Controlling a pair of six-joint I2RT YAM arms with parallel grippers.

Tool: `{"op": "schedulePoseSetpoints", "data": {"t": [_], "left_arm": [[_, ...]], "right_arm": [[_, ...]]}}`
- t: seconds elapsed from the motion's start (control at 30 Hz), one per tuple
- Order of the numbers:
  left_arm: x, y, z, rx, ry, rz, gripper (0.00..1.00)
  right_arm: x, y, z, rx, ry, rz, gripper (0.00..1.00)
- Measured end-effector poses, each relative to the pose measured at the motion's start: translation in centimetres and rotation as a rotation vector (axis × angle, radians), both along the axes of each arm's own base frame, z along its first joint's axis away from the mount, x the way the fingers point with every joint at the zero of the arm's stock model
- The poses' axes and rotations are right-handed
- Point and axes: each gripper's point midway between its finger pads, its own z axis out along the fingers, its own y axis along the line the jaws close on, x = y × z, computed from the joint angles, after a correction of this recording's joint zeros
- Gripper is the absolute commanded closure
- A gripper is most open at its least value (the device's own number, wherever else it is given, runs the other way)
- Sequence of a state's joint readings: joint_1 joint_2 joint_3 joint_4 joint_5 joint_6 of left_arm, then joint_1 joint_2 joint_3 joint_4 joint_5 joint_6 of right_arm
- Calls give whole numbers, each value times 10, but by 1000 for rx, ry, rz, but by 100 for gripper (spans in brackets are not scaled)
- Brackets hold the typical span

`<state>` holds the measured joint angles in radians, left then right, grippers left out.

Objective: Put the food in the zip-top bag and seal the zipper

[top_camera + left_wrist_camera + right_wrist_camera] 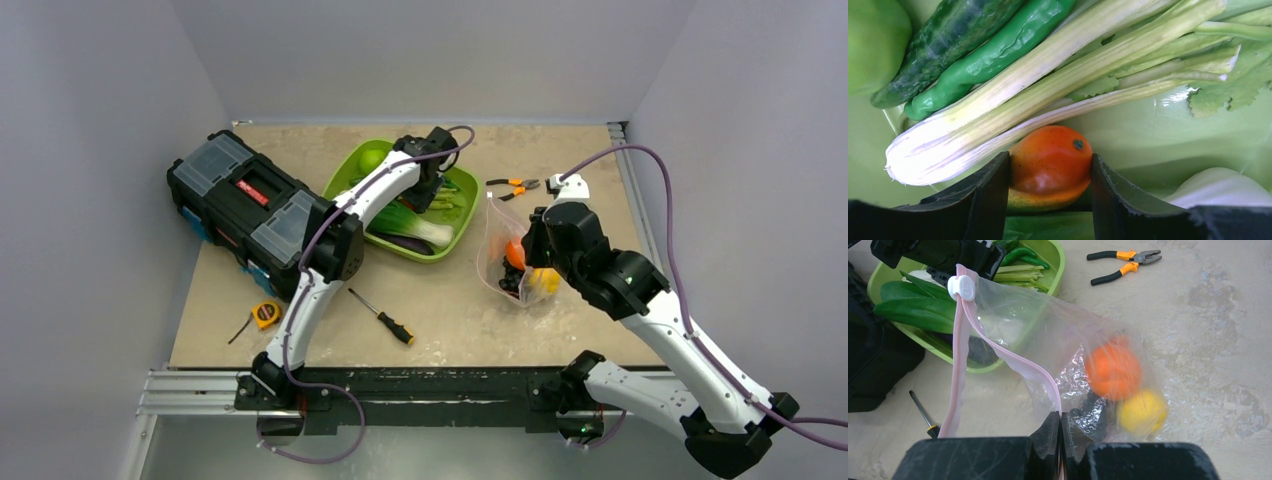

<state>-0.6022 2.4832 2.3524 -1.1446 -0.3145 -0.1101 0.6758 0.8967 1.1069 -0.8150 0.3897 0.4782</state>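
My left hand (1050,159) is down in the lime-green plastic tray (345,178). Its two black fingers (990,195) are closed against either side of a small orange-red toy fruit (1050,172), and both touch it. That fruit lies on the tray floor just beside a bunch of long white-stemmed toy greens (1048,80). Past those, a glossy green toy pepper (993,55) and a dark green toy cucumber (943,40) lie side by side. From above, the tray also holds a round green toy fruit (371,158) at its far corner, with a leafy white-stemmed bok choy (418,229) and a purple toy eggplant (405,243) towards the near rim.

My right hand (1060,427) is pinched fully together on the mouth edge of the clear, floppy plastic zip-top bag (1048,335), which sits on the beige counter (1223,340) just right of the tray. The pale pink zipper (1015,360) is parted. One strip runs from the white slider (962,287) to my fingers and the other drops away to the left. Inside the bag, bunched together, are a round toy orange (1113,371), a yellow toy lemon (1143,412) and dark toy grapes (1093,412).

Orange-handled pliers (1123,262) lie beyond the bag. A black plastic toolbox (250,205), a yellow tape measure (265,314) and a black-and-yellow screwdriver (385,318) are to the left of it.
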Motion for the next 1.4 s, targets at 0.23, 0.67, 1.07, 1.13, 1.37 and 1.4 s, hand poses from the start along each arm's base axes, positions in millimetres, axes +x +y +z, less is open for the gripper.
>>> {"op": "schedulePoseSetpoints", "data": {"t": [0.23, 0.67, 1.07, 1.13, 1.37, 1.4], "left_arm": [[1, -3, 7, -23, -8, -10, 69], [-3, -17, 120, -229, -179, -25, 76], [-84, -29, 247, -636, -189, -28, 81], [-104, -30, 267, -715, -174, -34, 82], [-174, -54, 314, -1113, -47, -50, 85], [-181, -59, 318, -1180, -27, -44, 85]], "right_arm": [[0, 0, 0, 1, 0, 0, 100], [2, 3, 4, 24, -14, 2, 100], [6, 7, 18, 78, -72, -2, 100], [7, 8, 20, 90, -83, -4, 100], [10, 13, 27, 138, -107, -6, 100], [10, 14, 28, 144, -111, -7, 100]]}}
